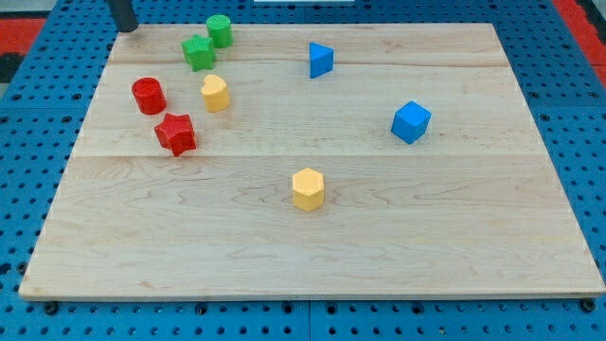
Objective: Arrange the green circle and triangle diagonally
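A green circle block (220, 30) stands near the view's top left of the wooden board (312, 237). A blue triangle block (320, 59) sits to its right, near the top middle. My tip (124, 28) is at the board's top left corner, well left of the green circle and touching no block. A green star block (198, 52) rests just below and left of the green circle, close to it or touching.
A red cylinder (149, 96) and a red star (175, 134) sit at the left. A yellow heart (215, 93) is right of the red cylinder. A yellow hexagon (308, 188) is near the middle. A blue cube (411, 121) is at the right.
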